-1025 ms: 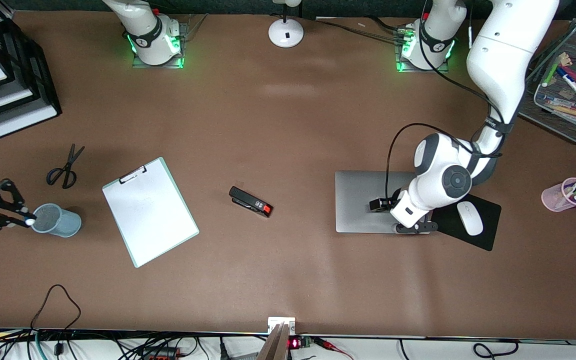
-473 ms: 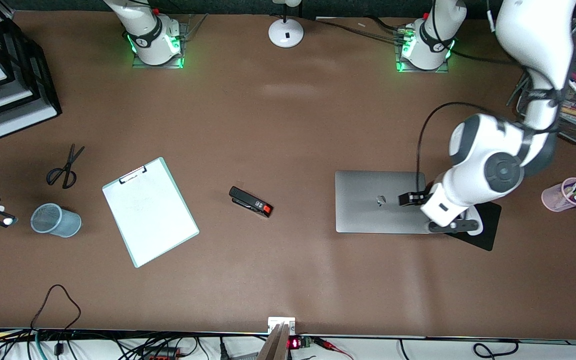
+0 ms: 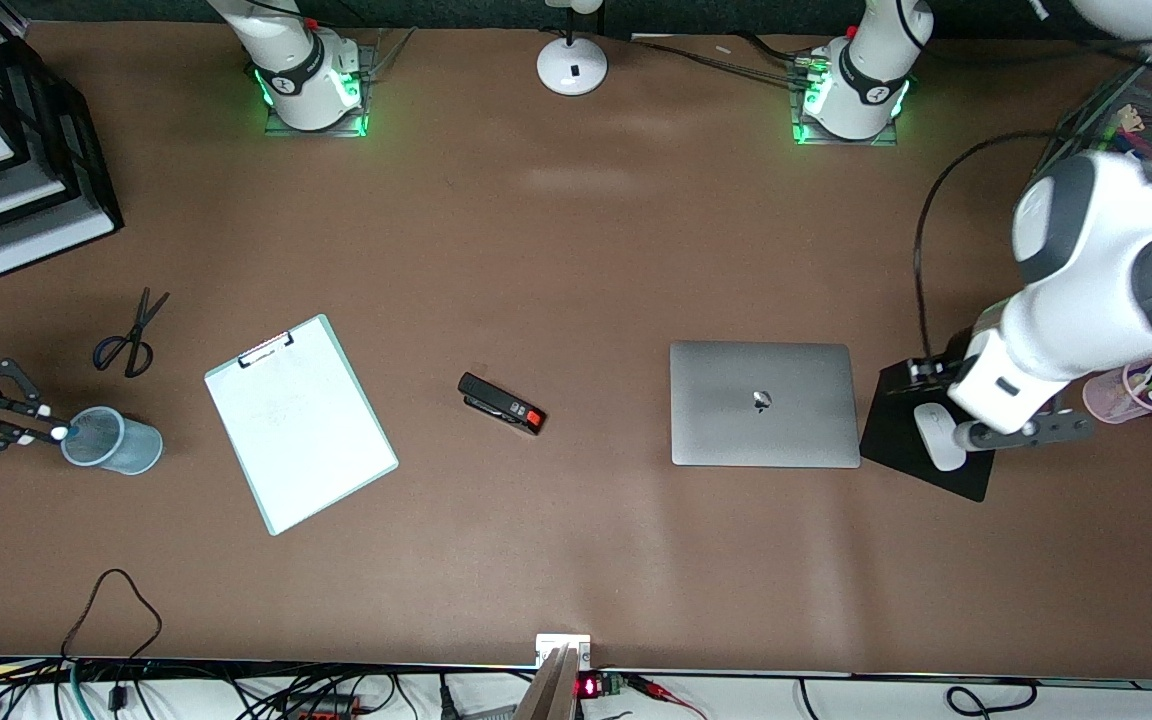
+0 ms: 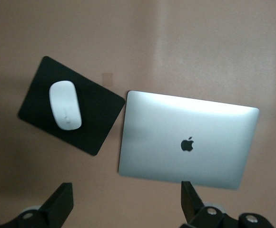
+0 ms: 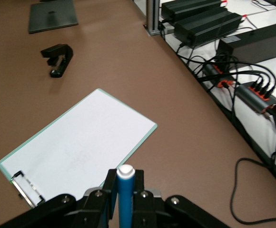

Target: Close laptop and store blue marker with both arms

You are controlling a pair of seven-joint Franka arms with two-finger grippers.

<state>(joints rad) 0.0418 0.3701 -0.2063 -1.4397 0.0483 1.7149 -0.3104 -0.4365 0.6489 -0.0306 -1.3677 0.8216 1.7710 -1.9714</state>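
Observation:
The laptop (image 3: 761,403) lies closed on the table, silver lid up with the dark apple logo; it also shows in the left wrist view (image 4: 188,137). My left gripper (image 3: 1026,432) is open and empty, up over the table between the mouse pad and the pink cup; its fingers (image 4: 62,204) stand wide apart. My right gripper (image 3: 36,432) is shut on the blue marker (image 3: 58,433), whose white end is at the rim of the mesh cup (image 3: 114,441). In the right wrist view the blue marker (image 5: 125,194) stands upright between the pads of the right gripper (image 5: 124,190).
A white mouse (image 3: 936,440) lies on a black pad (image 3: 896,420) beside the laptop. A pink cup of pens (image 3: 1136,390) stands at the left arm's end. A stapler (image 3: 501,403), a clipboard (image 3: 299,422) and scissors (image 3: 131,335) lie mid-table. Black paper trays (image 3: 6,150) stand near the right arm's end.
My left arm has swung from over the laptop toward its own end of the table, uncovering the closed lid. My right gripper drew away from the mesh cup, then came back to its rim.

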